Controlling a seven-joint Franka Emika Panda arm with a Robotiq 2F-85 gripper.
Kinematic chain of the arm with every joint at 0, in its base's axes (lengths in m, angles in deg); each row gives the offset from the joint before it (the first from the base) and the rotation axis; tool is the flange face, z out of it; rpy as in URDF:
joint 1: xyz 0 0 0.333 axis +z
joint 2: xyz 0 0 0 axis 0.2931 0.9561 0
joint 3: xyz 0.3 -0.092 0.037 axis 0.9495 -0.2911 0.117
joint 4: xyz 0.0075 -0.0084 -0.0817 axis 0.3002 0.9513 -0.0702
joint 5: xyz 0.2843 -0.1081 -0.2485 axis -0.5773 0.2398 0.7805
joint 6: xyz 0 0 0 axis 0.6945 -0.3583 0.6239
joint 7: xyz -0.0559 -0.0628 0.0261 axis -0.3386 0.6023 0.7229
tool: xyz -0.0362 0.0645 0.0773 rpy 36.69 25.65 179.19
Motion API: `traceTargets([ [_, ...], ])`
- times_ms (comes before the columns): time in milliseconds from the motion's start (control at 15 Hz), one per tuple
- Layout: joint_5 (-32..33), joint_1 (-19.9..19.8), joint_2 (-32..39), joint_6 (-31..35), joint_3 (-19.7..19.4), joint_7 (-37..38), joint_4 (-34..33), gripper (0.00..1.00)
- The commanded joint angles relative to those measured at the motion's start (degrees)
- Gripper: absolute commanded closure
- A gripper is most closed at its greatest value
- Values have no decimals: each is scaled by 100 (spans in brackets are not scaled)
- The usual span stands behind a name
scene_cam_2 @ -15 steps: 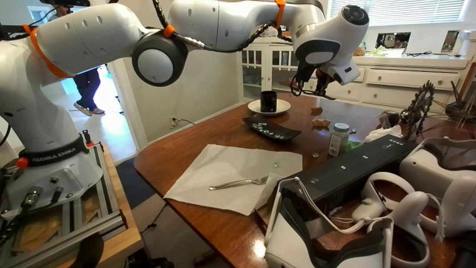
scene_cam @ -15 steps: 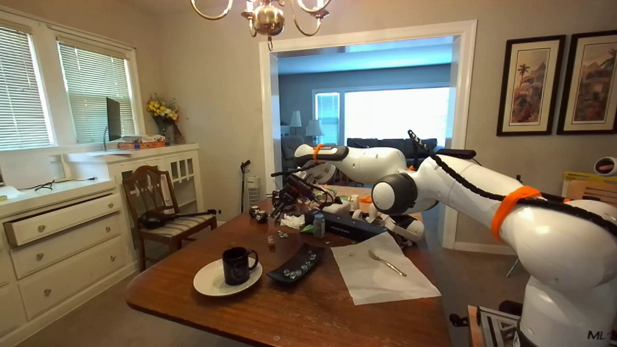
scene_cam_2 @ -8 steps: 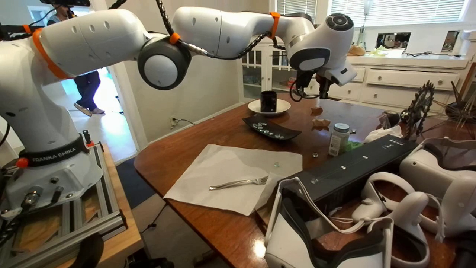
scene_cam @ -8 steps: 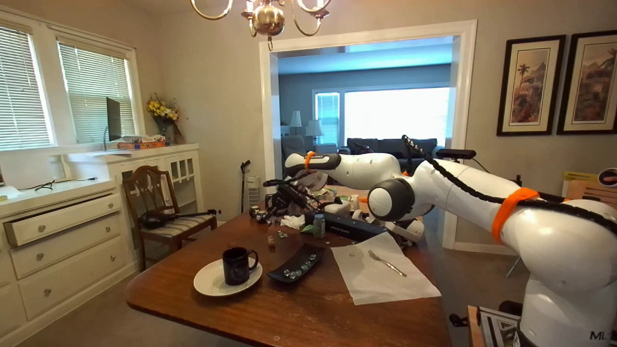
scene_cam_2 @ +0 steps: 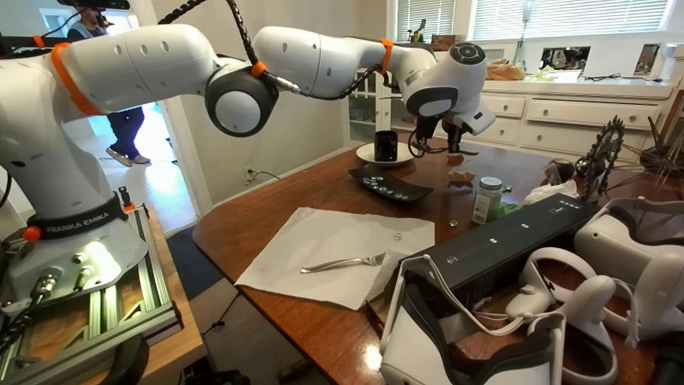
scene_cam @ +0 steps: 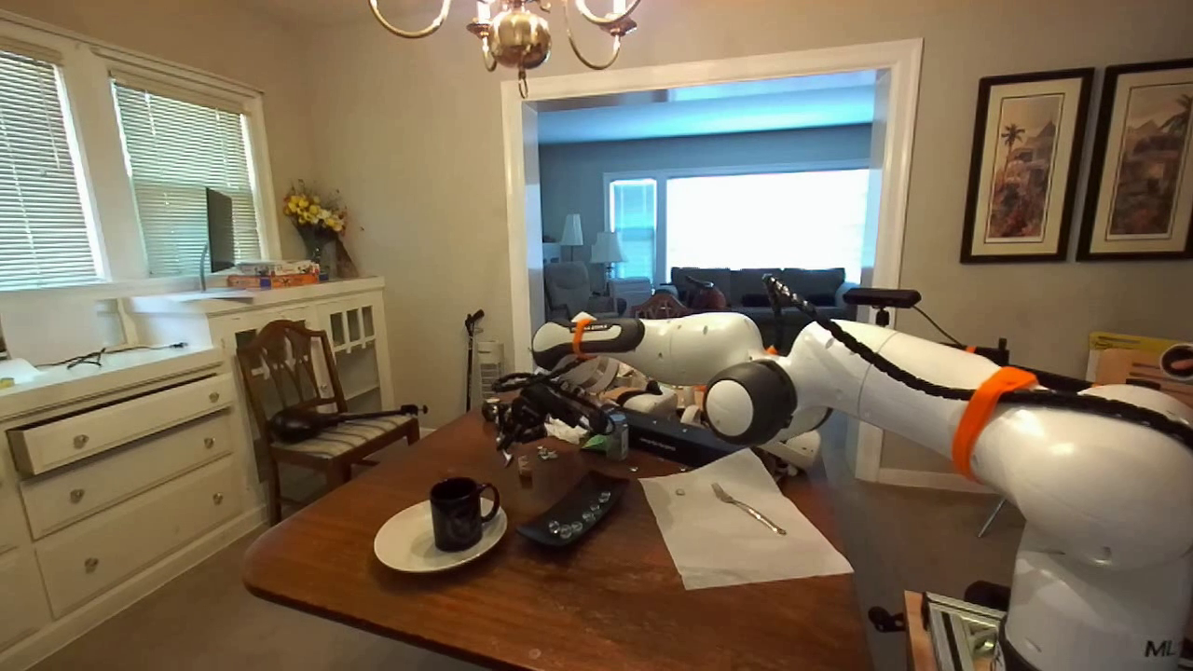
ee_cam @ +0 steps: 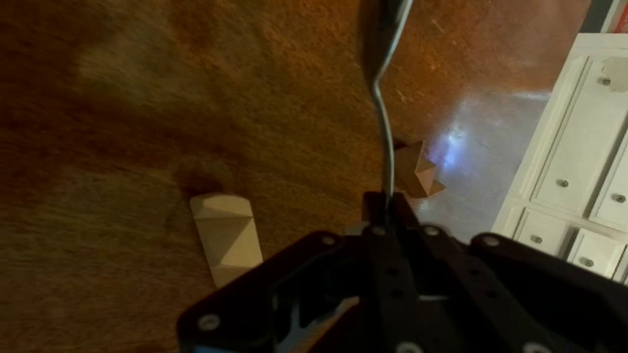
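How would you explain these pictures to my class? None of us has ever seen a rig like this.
The machine is a jointed white robot arm ending in dark fingers. The wide pictures come from two cameras standing outside the robot; the close-up comes from a camera on its wrist.

On the wooden table, a black mug stands on a white plate. Near it is a black dish holding clear, glassy pieces. Then come a fork on a white sheet, a small jar, a long dark box and white headsets.

The fingers are closed on a thin metal utensil, seen almost edge-on in the wrist view, so I cannot say which kind. Two small angular brown pieces lie on the table nearby.
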Motion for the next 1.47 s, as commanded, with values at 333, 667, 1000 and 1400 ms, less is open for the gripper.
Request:
traceTargets([
  [333, 245, 28, 410, 56, 45, 124, -177, 99],
  [667, 284, 43, 470, 96, 35, 179, -198, 99],
  [1000, 282, 40, 386, 165, 35, 230, -91, 55],
  [1400, 43, -103, 25, -262, 438, -104, 47, 11],
])
